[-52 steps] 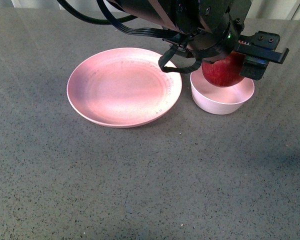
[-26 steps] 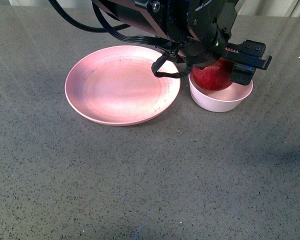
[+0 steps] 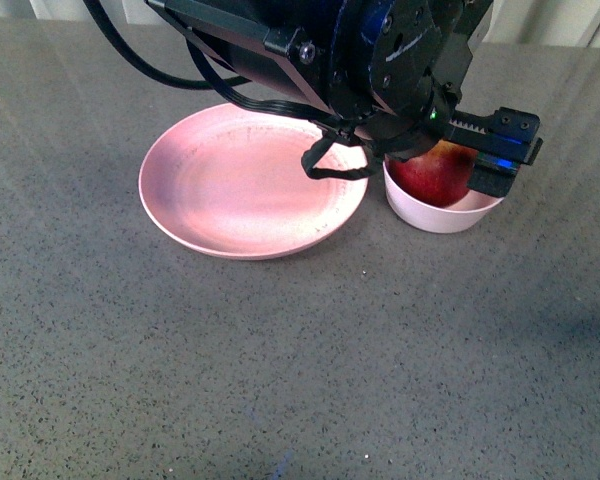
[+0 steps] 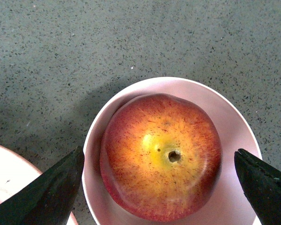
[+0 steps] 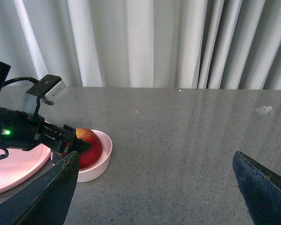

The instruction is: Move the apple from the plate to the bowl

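Note:
The dark red apple (image 3: 437, 175) with a yellow-orange patch sits inside the small pale pink bowl (image 3: 440, 213). The wide pink plate (image 3: 248, 182) lies empty to the bowl's left. My left gripper (image 3: 442, 160) hangs right over the bowl, open, with its fingers apart on either side of the apple. In the left wrist view the apple (image 4: 160, 155) fills the bowl (image 4: 234, 126) between the spread black fingertips (image 4: 51, 192). My right gripper (image 5: 154, 192) is open and empty, away from the bowl (image 5: 100, 161), and sees the apple (image 5: 87, 146) from afar.
The grey speckled table (image 3: 300, 360) stretches around the plate and bowl. The left arm's black body and cables (image 3: 310, 60) cover the plate's far rim. White curtains (image 5: 140, 42) hang behind the table's far edge.
The left gripper lowered the apple into the bowl and opened its fingers; the apple now rests in the bowl, free of them.

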Available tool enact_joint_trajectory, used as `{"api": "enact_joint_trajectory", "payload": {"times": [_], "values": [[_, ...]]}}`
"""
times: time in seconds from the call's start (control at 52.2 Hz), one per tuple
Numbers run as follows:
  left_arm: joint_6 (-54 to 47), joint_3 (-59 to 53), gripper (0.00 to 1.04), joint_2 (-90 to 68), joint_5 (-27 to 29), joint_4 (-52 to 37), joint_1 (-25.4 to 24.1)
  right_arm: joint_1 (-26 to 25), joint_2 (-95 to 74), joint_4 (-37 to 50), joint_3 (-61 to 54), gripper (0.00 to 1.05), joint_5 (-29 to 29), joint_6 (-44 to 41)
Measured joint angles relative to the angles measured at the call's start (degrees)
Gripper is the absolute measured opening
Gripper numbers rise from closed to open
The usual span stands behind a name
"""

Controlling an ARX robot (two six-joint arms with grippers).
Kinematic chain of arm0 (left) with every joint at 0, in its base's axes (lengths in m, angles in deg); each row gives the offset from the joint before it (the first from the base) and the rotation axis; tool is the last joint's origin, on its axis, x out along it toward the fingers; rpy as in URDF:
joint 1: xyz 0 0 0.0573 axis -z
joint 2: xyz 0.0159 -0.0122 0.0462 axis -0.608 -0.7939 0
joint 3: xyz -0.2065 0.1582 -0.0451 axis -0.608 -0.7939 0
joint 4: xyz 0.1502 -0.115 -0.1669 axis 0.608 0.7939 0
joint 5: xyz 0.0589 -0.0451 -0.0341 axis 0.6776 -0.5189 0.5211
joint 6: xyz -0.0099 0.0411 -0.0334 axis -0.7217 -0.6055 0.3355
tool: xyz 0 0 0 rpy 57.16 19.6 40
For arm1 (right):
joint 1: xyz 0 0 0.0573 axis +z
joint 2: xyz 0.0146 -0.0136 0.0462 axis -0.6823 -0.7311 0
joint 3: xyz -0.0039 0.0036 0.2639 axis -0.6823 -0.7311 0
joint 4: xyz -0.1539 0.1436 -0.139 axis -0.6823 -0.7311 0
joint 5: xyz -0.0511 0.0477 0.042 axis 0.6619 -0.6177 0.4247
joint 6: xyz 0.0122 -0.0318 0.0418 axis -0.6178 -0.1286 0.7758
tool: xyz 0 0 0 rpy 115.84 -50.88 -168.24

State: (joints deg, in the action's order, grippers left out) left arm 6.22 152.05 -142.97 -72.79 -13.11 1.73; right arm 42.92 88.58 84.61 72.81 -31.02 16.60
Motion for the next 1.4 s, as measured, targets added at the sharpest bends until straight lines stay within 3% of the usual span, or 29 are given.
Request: {"api": "enact_joint_trajectory", "payload": {"times": [0.287, 0.517, 0.613, 0.67, 0.747, 0.785, 1.015, 1.398], "values": [[2.69, -5.68, 0.96, 8.52, 0.39, -3.43, -3.69, 0.00, 0.00, 0.00, 0.00, 0.96, 0.00, 0.00], [2.95, -9.44, 0.95, 12.31, 4.96, -3.85, -10.38, 0.00, 0.00, 0.00, 0.00, 0.96, 0.00, 0.00], [-0.96, -19.02, 0.81, 13.38, 20.76, -24.70, -12.72, 0.00, 0.00, 0.00, 0.00, 0.96, -0.13, 0.00], [-2.56, -28.70, 0.71, 16.68, 25.29, -38.62, -15.52, 0.00, 0.00, 0.00, 0.00, 0.96, -0.07, 0.00], [-3.93, -43.47, 0.53, 26.75, 22.97, -53.35, -21.49, 0.00, 0.00, 0.00, 0.00, 0.96, 0.02, 0.00], [-4.20, -49.18, 0.44, 32.00, 22.05, -56.39, -23.69, 0.00, 0.00, 0.00, 0.00, 0.96, 0.00, 0.00], [-4.63, -65.88, 0.03, 43.28, 16.87, -57.77, -27.91, 0.00, 0.00, 0.00, 0.00, 0.96, -0.04, 0.00], [-4.87, -77.13, 0.02, 59.10, 12.59, -53.70, -32.63, 0.00, 0.00, 0.00, 0.00, 0.96, -0.02, 0.00]]}}
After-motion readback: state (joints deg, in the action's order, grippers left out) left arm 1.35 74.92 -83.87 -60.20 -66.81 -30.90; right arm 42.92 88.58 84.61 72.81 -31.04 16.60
